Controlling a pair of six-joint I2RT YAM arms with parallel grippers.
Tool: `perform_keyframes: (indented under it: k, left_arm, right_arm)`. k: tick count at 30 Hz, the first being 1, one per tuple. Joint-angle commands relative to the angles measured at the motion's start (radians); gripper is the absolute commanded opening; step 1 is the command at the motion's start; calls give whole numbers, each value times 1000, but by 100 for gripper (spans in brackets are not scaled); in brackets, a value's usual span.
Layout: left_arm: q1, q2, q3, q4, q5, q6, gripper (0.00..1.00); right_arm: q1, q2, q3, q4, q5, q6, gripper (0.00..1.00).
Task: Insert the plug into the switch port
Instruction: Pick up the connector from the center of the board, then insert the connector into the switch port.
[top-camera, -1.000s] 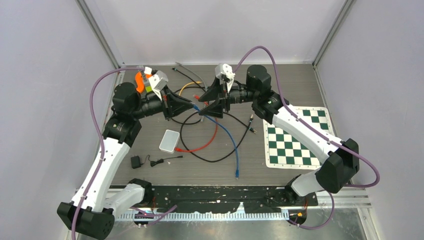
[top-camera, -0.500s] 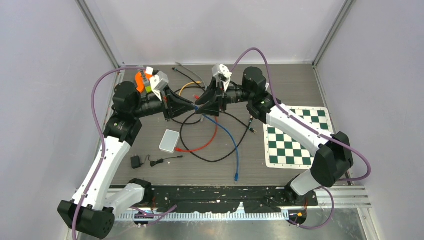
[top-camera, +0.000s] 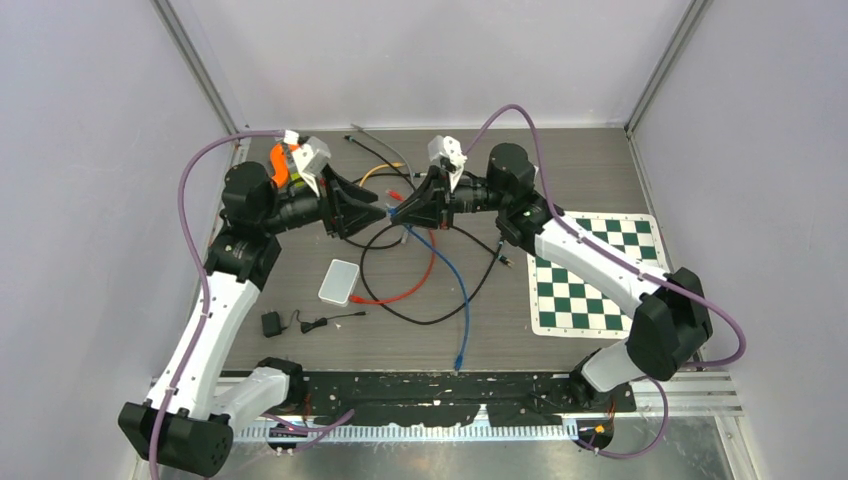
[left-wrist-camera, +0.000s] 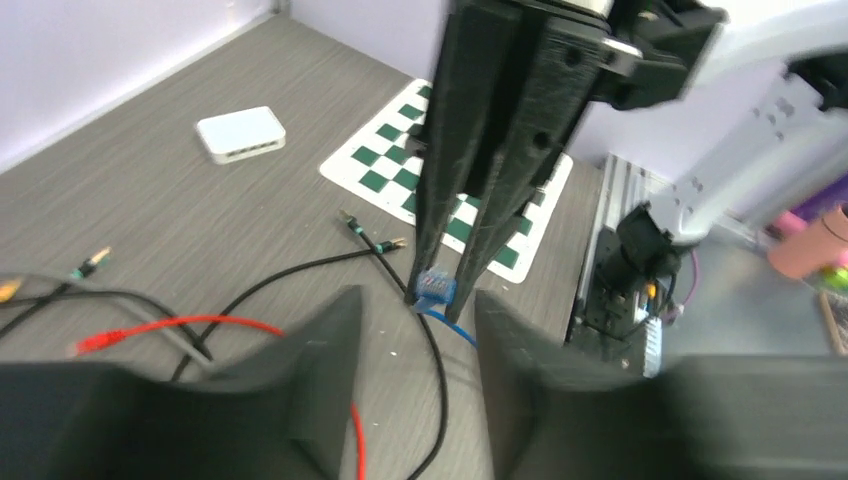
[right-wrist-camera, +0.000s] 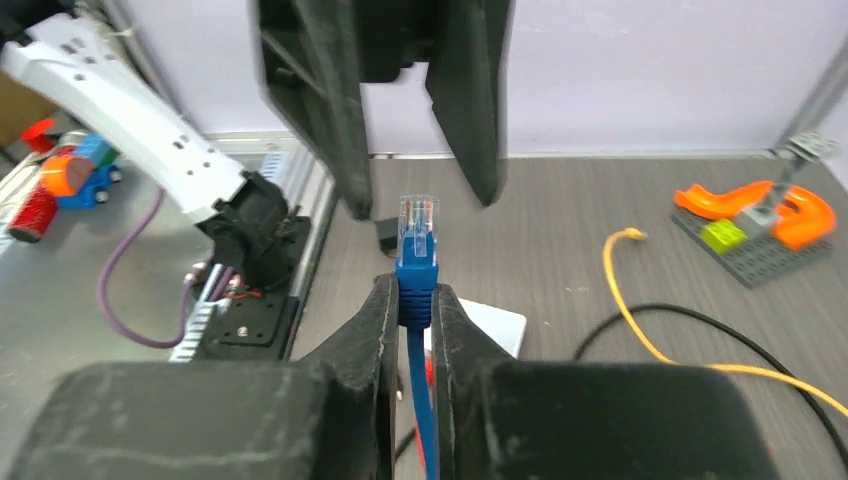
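The blue plug (right-wrist-camera: 417, 238) with its clear tip lies about level between the pads of my right gripper (right-wrist-camera: 415, 290), which is shut on its boot; the blue cable (top-camera: 465, 300) trails down toward the near edge. My left gripper (left-wrist-camera: 418, 300) faces it tip to tip, jaws apart, with the plug (left-wrist-camera: 436, 288) just beyond its fingertips and untouched. In the top view both grippers, left (top-camera: 383, 213) and right (top-camera: 398, 213), meet above the middle of the table. The white switch (top-camera: 340, 281) lies flat to the lower left of them, apart from both; its ports do not show.
Black and red cables (top-camera: 415, 290) loop under the grippers. A yellow cable (top-camera: 380, 172) and an orange toy (top-camera: 283, 163) lie at the back left. A small black adapter (top-camera: 271, 324) sits near the front left. A green chessboard mat (top-camera: 590, 275) covers the right side.
My right gripper has closed on the blue plug. My left gripper has opened off it and drawn slightly back. The cable's free end has slid left.
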Motion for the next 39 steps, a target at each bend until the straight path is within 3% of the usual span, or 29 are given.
perform_keyframes:
  k: [1,6,13,17,22,29,39]
  left_arm:
    - [63,-7,17,7,-148,-68,59]
    - [107,1,22,-113,-402,-113,74]
    - [205,59,41,-374,-799,-199,84]
    - [331,141,30,-457,-767,-258,81]
    - [447,192,-57,-424,-658,-317,75]
    - [462,300,-124,-393,-579,-317,71]
    - [462,433,-147,-405,-533,-283,62]
  right_arm:
    - [-16,-91,29,-166,227,-188,5]
    - [-19,-93,111,-454,506,-372,5]
    - [4,22,425,-824,847,-560,5]
    - [47,99,480,-886,975,-595,5]
    - [138,196,463,-862,1070,-585,5]
    - [281,308,425,-791,1112,-510,5]
    - [343,399,348,-736,1072,-459,5]
